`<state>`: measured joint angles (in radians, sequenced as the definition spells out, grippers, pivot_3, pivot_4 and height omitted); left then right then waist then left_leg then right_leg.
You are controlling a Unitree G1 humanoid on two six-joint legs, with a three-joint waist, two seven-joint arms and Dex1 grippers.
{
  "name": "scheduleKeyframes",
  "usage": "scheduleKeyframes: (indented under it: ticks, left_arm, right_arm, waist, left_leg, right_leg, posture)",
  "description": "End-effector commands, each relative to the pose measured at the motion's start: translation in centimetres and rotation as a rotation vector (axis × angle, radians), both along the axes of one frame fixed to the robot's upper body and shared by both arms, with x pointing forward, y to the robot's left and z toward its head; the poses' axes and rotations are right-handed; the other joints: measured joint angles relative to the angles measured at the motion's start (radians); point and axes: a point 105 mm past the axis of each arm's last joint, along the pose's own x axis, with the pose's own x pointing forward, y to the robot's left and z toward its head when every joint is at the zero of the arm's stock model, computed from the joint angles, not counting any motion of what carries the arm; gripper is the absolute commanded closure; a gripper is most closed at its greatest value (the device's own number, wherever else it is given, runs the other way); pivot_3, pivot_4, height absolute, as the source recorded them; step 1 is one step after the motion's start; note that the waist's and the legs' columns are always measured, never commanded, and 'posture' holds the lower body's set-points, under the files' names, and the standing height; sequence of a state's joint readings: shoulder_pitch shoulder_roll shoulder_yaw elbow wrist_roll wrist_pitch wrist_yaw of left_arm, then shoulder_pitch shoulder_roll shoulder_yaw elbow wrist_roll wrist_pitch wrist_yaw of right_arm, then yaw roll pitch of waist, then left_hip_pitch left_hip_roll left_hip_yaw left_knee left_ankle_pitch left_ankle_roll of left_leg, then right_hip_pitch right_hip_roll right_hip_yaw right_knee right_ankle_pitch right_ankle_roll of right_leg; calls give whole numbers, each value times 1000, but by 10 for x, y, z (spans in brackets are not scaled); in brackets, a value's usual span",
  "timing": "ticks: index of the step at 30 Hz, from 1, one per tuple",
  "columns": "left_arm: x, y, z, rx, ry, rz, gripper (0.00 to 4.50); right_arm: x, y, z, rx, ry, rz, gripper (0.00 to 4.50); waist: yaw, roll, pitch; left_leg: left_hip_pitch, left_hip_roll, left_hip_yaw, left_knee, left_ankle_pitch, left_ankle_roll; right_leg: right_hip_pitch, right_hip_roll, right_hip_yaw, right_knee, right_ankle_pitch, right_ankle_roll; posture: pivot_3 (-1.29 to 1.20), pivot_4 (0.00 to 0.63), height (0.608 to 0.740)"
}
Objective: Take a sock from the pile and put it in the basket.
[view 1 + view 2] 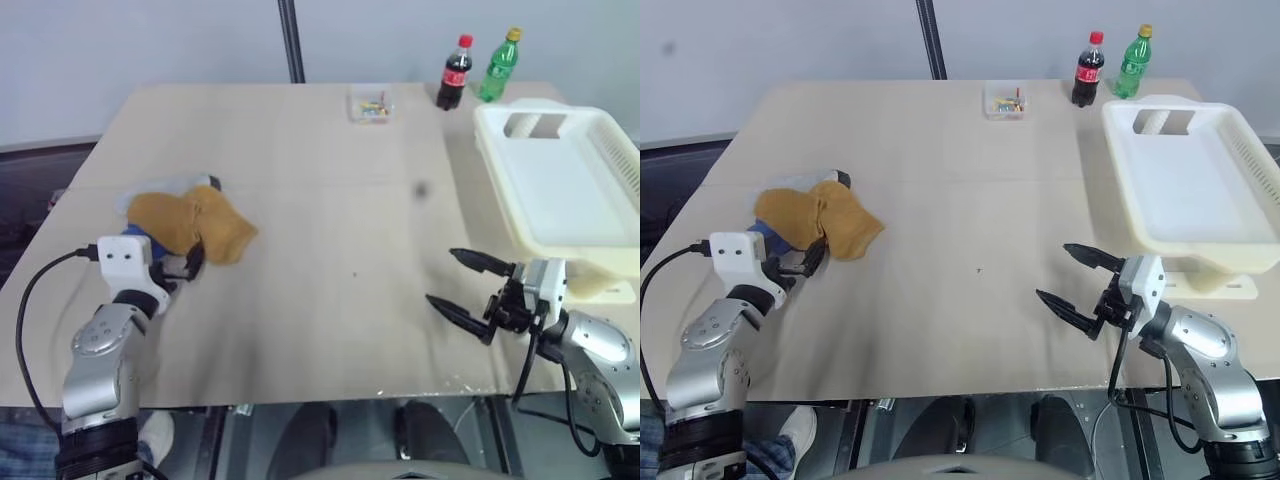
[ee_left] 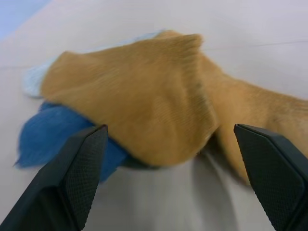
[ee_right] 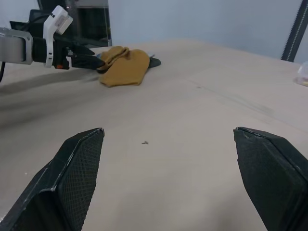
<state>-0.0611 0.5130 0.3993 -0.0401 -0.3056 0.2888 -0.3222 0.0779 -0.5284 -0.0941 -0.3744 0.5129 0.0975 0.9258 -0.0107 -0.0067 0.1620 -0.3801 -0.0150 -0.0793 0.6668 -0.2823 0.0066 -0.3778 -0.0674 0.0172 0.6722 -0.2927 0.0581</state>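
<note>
— Over on the left side of the table (image 1: 330, 200), what have we got?

— That's the pile (image 1: 185, 222): a mustard sock (image 1: 195, 222) draped on top, a blue sock (image 2: 53, 134) poking out beneath it and a pale grey one (image 1: 165, 186) at the back. The left gripper (image 1: 188, 263) is right at its near edge, fingers spread wide, with the mustard fabric sitting just ahead of the gap between them. Nothing is pinched yet.

— So which step is this?

— The reach, I'd say, at its very end. The next move calls for pushing a little further in so the fingers straddle a fold of the mustard sock alone, then closing. The blue one lies just under it near one finger, so it could get caught up too.

— And moving right?

— Bare table in the middle, with a small clear box (image 1: 371, 105) and two bottles (image 1: 478, 70) at the far edge. The right gripper (image 1: 462, 285) hovers over the near right part of the table, also spread and empty.

— The basket?

— The basket (image 1: 560, 180) is furthest right, well apart from the pile, with nothing inside. The sock faces a long carry across.
</note>
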Motion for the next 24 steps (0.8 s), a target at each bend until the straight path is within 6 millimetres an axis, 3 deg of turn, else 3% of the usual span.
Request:
scheduleKeyframes:
  ticks: [1, 4, 7, 14, 17, 20, 24]
  left_arm:
    - [5, 5, 11, 45, -45, 5, 22]
    - [8, 4, 8, 32, -46, -1, 22]
    - [10, 6, 5, 44, -41, 7, 1204]
    - [12, 2, -2, 43, -21, -2, 4472]
    - [13, -8, 4, -6, -60, -36, 4472]
    - [14, -40, 16, -229, -125, -166, 4472]
    - [3, -91, 6, -252, -33, -352, 4472]
  right_arm:
    - [-2, 3, 5, -7, -42, -3, 0]
    - [-4, 5, 4, -6, -40, -4, 0]
    - [-4, 3, 1, -15, -36, -12, 0]
    - [1, -4, -2, -44, -51, -41, 0]
    - [1, -4, -3, -43, -48, -43, 0]
    - [-1, -2, -5, -56, -52, -31, 0]
    - [1, 1, 0, -54, -69, -29, 0]
  waist:
    - [-1, 0, 0]
    - [-2, 0, 0]
    - [-1, 0, 0]
    - [-1, 0, 0]
    - [-1, 0, 0]
    - [0, 0, 0]
    - [0, 0, 0]
  left_leg:
    - [0, 0, 0, 0, 0, 0]
    - [0, 0, 0, 0, 0, 0]
    - [0, 0, 0, 0, 0, 0]
    - [0, 0, 0, 0, 0, 0]
    - [0, 0, 0, 0, 0, 0]
    - [0, 0, 0, 0, 0, 0]
    - [-1, -1, 0, 1, 0, 0]
  right_leg:
    - [0, 0, 0, 0, 0, 0]
    - [0, 0, 0, 0, 0, 0]
    - [0, -1, 0, 0, 0, 0]
    - [0, -1, 0, 0, 0, 0]
    - [0, -1, 0, 0, 0, 0]
    - [0, -2, 0, 0, 0, 0]
    - [0, -2, 0, 0, 0, 0]
  posture:
    - [0, 150, 740]
    - [0, 150, 740]
    - [0, 150, 740]
    - [0, 150, 740]
    - [0, 150, 740]
    - [0, 150, 740]
    - [0, 150, 740]
